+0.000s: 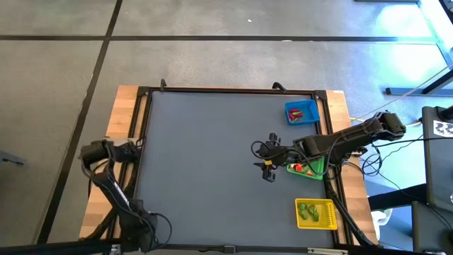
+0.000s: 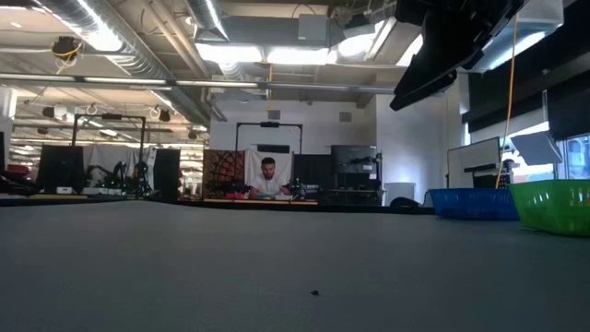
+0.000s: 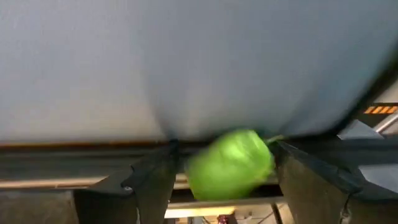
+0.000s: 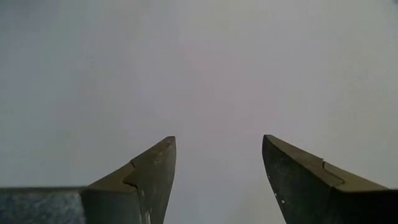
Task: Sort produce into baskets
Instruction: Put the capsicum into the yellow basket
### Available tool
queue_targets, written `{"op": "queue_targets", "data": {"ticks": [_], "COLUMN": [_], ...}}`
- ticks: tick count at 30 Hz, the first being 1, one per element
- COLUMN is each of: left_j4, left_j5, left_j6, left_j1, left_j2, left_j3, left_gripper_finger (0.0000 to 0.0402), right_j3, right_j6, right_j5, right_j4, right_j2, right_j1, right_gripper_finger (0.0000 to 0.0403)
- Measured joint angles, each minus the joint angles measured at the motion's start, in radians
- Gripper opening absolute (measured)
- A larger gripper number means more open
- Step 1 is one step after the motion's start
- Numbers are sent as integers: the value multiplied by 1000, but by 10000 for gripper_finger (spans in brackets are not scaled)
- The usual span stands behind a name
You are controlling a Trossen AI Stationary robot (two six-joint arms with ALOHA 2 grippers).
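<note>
My left gripper [image 1: 133, 149] hangs over the table's left edge, open. In its wrist view a blurred green produce piece [image 3: 230, 165] shows between the two fingers, over the table's dark frame; touch does not show. My right gripper [image 1: 263, 160] stands open above the mat, right of centre, with nothing between its fingers [image 4: 217, 140]. Three baskets sit along the right side. The blue basket [image 1: 302, 113] holds red pieces. The green basket [image 1: 316, 168] lies partly under the right arm with red and green pieces. The yellow basket [image 1: 316, 214] holds green pieces.
A black frame [image 1: 145, 127] and wooden strips [image 1: 124, 106] border the grey mat [image 1: 212, 163]. Cables [image 1: 368, 163] trail off the right edge. In the low view the blue basket [image 2: 470, 203] and the green basket [image 2: 553, 205] stand at the right, and a person [image 2: 269, 180] sits far behind.
</note>
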Motion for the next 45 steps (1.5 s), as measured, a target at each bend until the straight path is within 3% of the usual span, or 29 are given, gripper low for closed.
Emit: {"op": "queue_targets", "data": {"ticks": [3, 8, 14, 20, 30, 36, 45], "left_j4": [-1, -20, -70, -72, 1, 192, 559], "left_j5": [10, 7, -7, -63, -409, -590, -796], "left_j6": [14, 72, 180, 169, 189, 345, 569], "left_j1": [-3, 10, 91, 254, 530, 636, 711], "left_j2": [26, 36, -52, -239, -509, -543, -496], "left_j3": [2, 1, 5, 6, 7, 7, 7], "left_gripper_finger": [241, 158, 78, 76, 83, 83, 84], "right_j3": [0, 0, 0, 0, 0, 0, -1], "right_j6": [-1, 0, 2, 8, -7, -77, -208], "right_j5": [12, 14, -15, -22, -28, -28, -67], "right_j4": [-1, -1, -1, 0, 69, 168, 409], "right_j2": [0, 0, 0, 0, 0, 1, 85], "right_j1": [0, 0, 0, 0, -1, -1, -1], "right_gripper_finger": [239, 239, 239, 239, 239, 239, 239]}}
